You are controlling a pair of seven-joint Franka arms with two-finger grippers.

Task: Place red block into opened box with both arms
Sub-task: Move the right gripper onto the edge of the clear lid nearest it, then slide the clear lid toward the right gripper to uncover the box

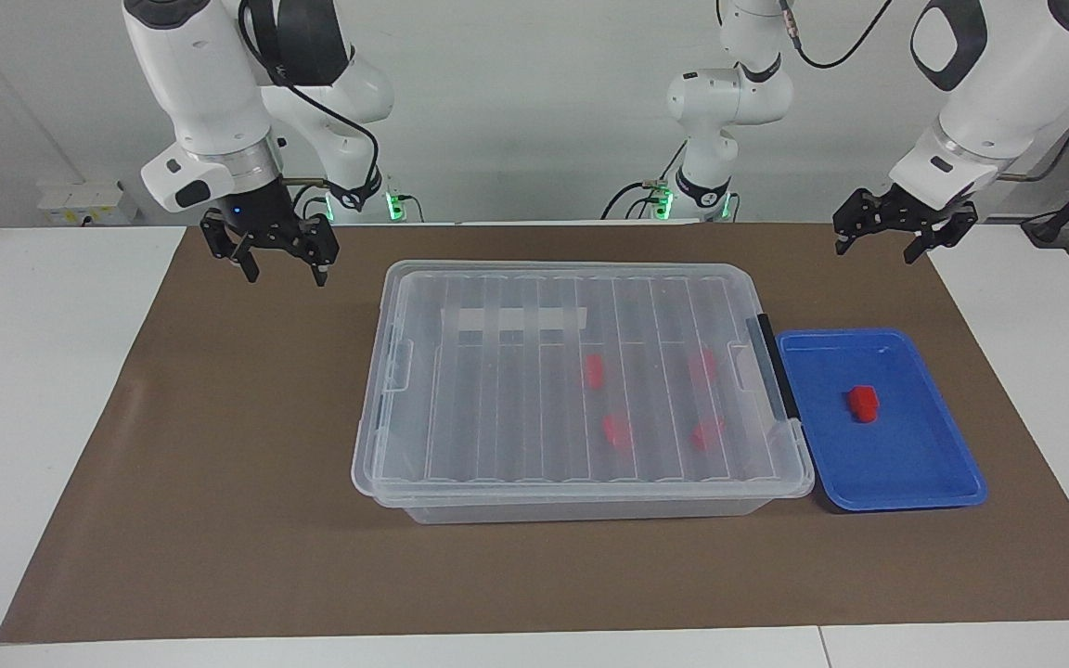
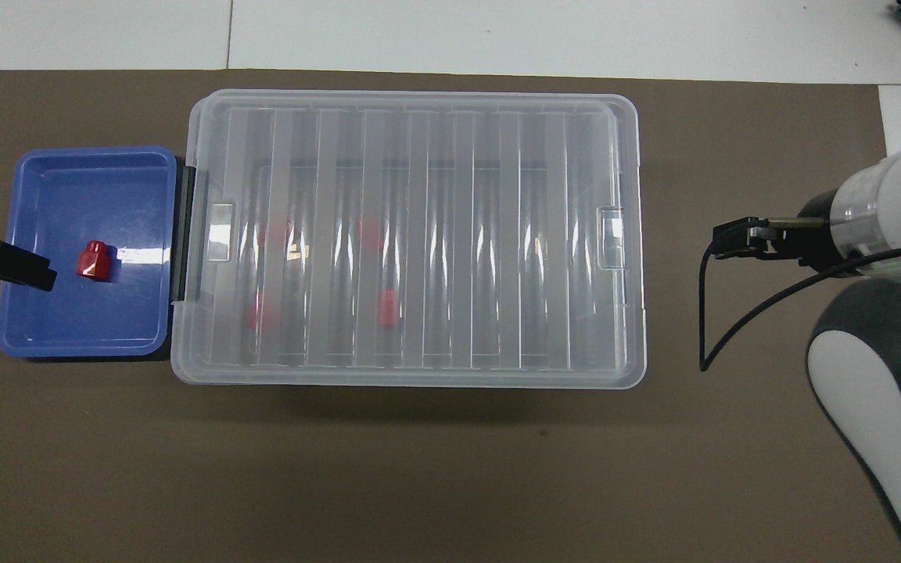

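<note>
No readable writing or brand marks anywhere; a pale blank strip shows through the lid (image 1: 581, 371) near the robots' edge of the box (image 1: 386, 482).

Right gripper (image 1: 281, 267): up in the air over the brown mat (image 1: 219, 482), at the right arm's end of the worktop (image 1: 33, 371), level with the box's middle. Fingers (image 1: 248, 271) spread, nothing between them, touching nothing.

Left gripper (image 1: 876, 246): up in the air over the mat at the left arm's end, level with the tray's middle. Fingers (image 1: 841, 245) spread, empty. This arm waits.

Box: clear, mid-mat, lid on and closed. Black clip (image 1: 774, 366) on the end toward the left arm. Four red blocks show blurred through the lid, all in the half toward the left arm's end.

Tray (image 1: 906, 499): shallow, blue, just beside the box's clip end, touching or nearly so.

Red block (image 1: 863, 404): lies alone in the tray, about mid-floor, clear of the rim. Neither gripper is near it in the facing view; in the overhead view the left gripper's tip (image 2: 24, 270) overlaps the tray's outer edge (image 2: 8, 234), beside the block (image 2: 93, 260).
</note>
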